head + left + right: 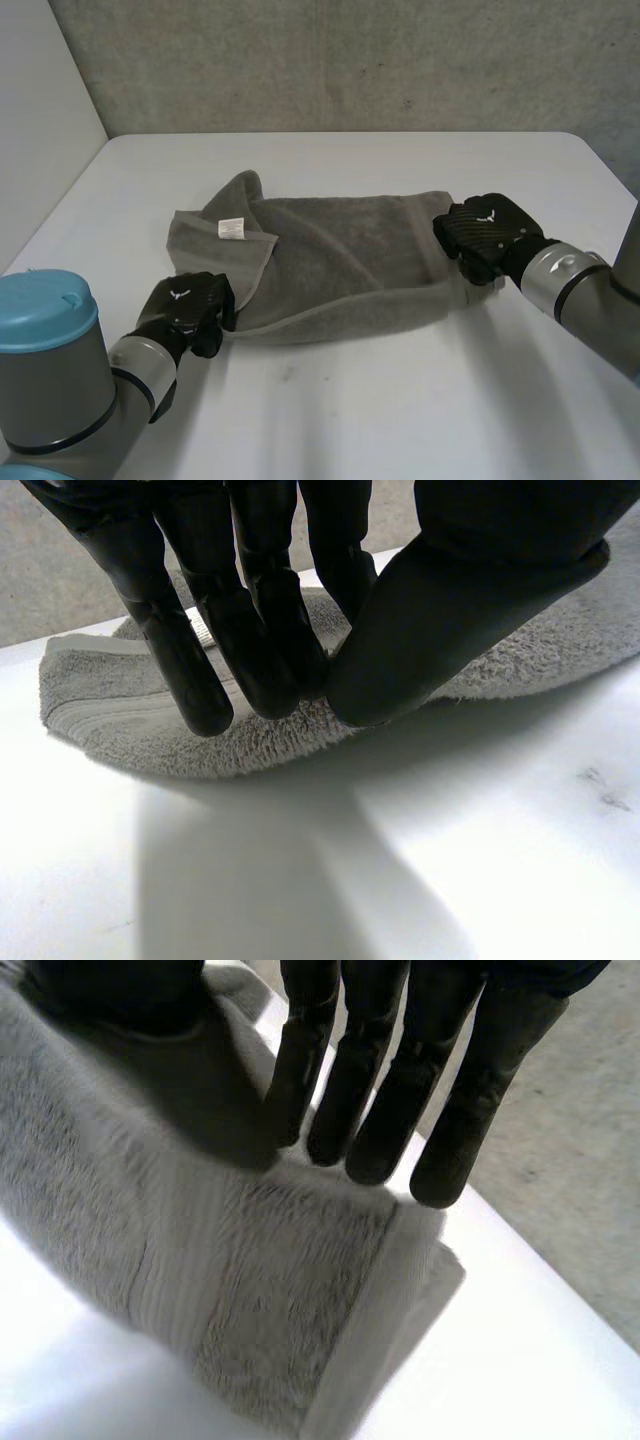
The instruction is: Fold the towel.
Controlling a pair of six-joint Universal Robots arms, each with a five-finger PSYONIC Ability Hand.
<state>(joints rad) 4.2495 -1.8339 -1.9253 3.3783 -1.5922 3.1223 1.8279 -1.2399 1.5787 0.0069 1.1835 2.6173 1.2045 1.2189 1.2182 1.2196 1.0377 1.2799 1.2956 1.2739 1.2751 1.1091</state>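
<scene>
Left hand (190, 310) pinching near-left edge of towel (340, 250); right hand (485, 238) gripping right end; long axis left-to-right

Both arms angle in at the towel (340, 262): the left hand (188, 308) pinches its near-left corner between thumb and fingers, while the right hand (487, 238), at its right end, appears to clamp it likewise.

My left hand (185, 305) and right hand (487, 238) are black shells with a small white logo on the back; their fingers (190, 670) are thick, smooth and round-tipped. The arms (560, 280) are grey metal, black-banded near the wrist, and I see a light-blue cap (45, 310) on one joint.
</scene>
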